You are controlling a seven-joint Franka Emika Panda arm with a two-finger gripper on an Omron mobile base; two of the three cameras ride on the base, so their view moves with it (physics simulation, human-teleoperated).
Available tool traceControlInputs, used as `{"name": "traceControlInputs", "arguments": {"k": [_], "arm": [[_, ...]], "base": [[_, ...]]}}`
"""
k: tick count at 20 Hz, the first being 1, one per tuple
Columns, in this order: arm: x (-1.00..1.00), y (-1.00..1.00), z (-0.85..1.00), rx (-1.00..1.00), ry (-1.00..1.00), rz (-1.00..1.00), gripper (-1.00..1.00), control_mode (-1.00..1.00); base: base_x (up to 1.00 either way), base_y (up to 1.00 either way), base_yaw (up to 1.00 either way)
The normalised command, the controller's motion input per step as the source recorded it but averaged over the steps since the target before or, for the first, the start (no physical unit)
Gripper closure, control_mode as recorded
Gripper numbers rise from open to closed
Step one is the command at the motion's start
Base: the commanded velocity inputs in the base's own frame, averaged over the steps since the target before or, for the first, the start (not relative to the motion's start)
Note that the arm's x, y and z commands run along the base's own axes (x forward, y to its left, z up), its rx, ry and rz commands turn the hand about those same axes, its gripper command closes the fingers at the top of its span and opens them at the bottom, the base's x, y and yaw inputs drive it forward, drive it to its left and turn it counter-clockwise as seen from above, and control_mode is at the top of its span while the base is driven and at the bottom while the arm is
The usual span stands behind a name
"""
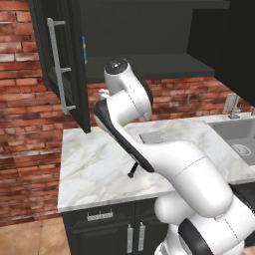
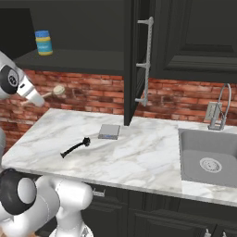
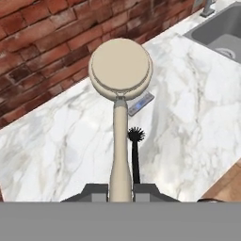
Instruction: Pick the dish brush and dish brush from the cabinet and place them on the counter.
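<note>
Gripper [image 3: 120, 190]: clamped on the handle end of the cream dish brush [image 3: 120, 70], disc head pointing outward.
Cream brush position: held above the marble counter [image 3: 56, 141], apparently for setting down.
Black dish brush [image 2: 75, 147]: lies flat on the counter near the grey pad [image 2: 109, 131].
Cabinet [image 2: 83, 60]: door open.

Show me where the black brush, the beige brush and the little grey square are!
black dish brush [image 2: 74, 148], right base view, middle of its handle on the counter.
cream-beige dish brush [image 3: 120, 68], hand view, centre of its round disc head.
flat grey square pad [image 2: 109, 131], right base view, middle of its top face.
</note>
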Motion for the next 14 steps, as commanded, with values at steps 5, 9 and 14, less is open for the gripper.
{"name": "traceControlInputs", "arguments": {"k": [5, 9, 14], "arm": [[0.00, -0.04, -0.31, 0.00, 0.00, -0.02, 1.00, -1.00], [0.00, 0.00, -0.26, 0.02, -0.01, 0.00, 1.00, -1.00], [0.01, 0.01, -0.28, 0.02, 0.00, 0.00, 1.00, -1.00]], "base": [[0.00, 0.00, 0.00], [0.00, 0.00, 0.00], [0.00, 0.00, 0.00]]}}
